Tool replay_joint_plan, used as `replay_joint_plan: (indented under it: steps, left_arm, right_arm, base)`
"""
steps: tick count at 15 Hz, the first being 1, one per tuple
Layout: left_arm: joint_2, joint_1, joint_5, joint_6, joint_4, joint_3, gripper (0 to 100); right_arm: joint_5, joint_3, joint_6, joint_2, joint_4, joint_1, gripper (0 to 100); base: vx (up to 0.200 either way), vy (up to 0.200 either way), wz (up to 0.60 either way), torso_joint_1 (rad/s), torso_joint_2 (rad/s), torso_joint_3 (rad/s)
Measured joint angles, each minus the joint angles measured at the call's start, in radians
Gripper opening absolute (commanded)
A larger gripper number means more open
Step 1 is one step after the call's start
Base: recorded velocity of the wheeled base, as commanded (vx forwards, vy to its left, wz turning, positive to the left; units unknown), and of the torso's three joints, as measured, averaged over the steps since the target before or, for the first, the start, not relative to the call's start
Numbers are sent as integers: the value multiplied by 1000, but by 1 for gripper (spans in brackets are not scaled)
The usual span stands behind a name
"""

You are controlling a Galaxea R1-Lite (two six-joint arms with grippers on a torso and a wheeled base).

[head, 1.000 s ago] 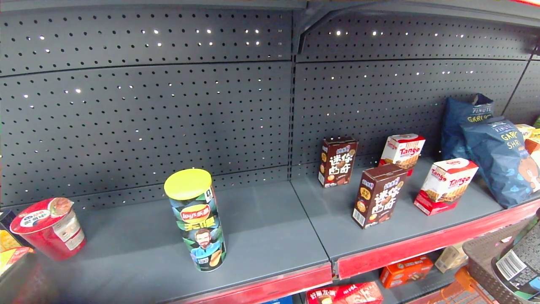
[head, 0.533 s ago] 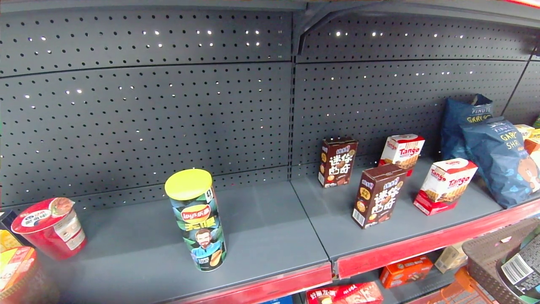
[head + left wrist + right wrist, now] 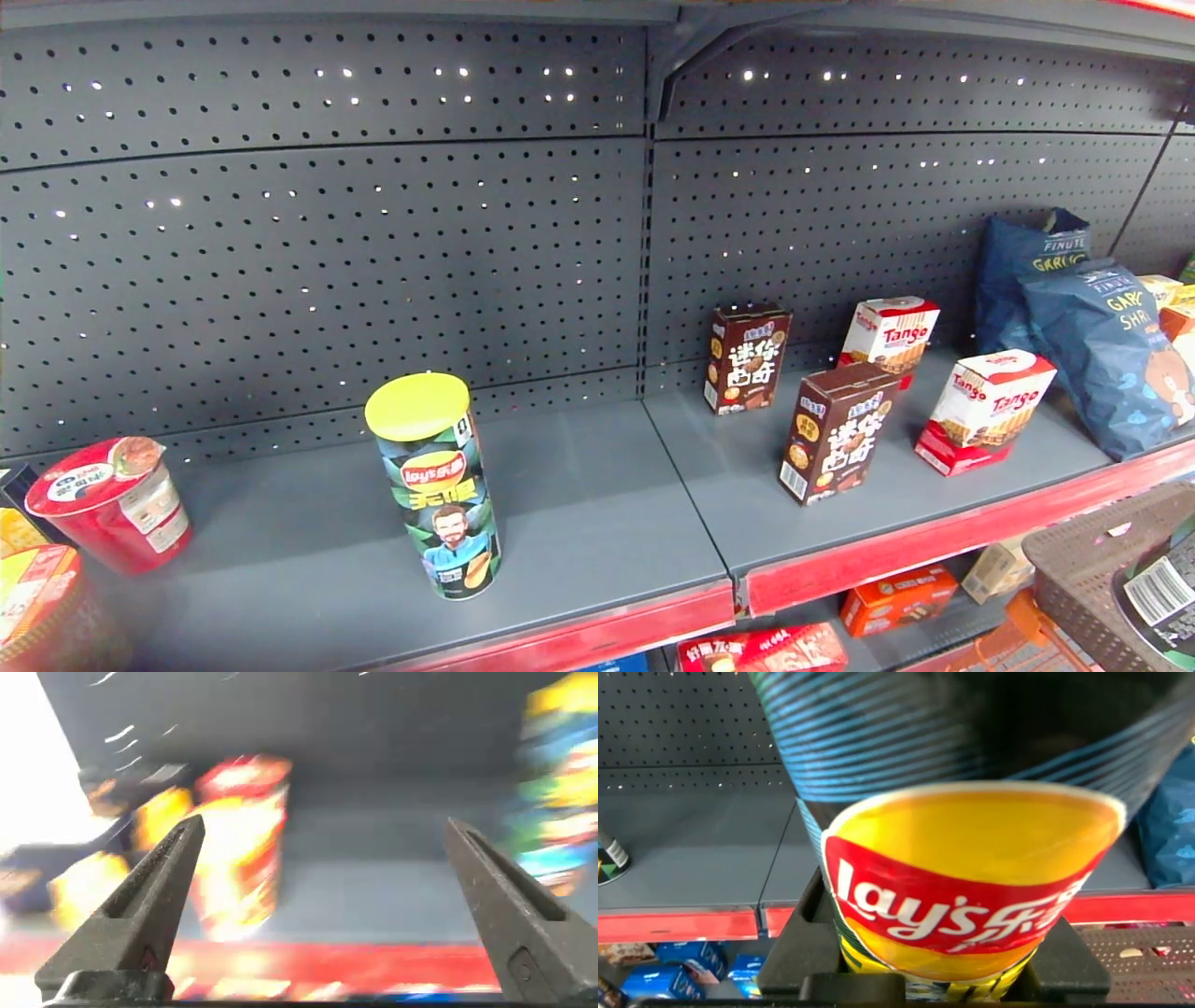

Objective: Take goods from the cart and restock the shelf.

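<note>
Upright, shelved can (image 3: pixel 432 485), second can (image 3: pixel 971 887) in right jaws

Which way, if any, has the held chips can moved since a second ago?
Yes: the held chips can slid toward the robot's right, baring more of the brown basket.

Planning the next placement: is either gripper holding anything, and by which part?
Right gripper clamps a chip can around its side wall; left gripper is open and holds nothing.
</note>
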Motion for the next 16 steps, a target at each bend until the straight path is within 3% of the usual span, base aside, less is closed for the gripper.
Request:
replay_joint_plan:
  steps: [2,3,6,9,13,16]
  left_arm:
    - [-1,0,160,49,2,61,100]
    - [-1,1,188,51,3,80,100]
    - [-1,2,218,48,71,99,100]
    - [-1,1,226,-9,64,100,100]
    - [-1,1,227,-12,63,100,100]
    - [-1,1,253,-13,63,100,100]
  right_arm:
    - [3,-2,1,-6,0,-10,0]
    - [6,-4,0,-7,0,-11,0]
    - [12,-3,1,-8,0,-12,0]
    - [28,-11,0,-3,0,3,0]
    - [132,-49,-1,14,3,29,0]
    - [154,-93,-7,67,6,50,0]
  base:
    - [0,0,0,0,0,0]
    - [0,0,0,0,0,0]
    - [0,0,0,0,0,0]
    - [0,0,0,0,0,0]
    - [0,0,0,0,0,0]
    - [0,0,0,0,0,0]
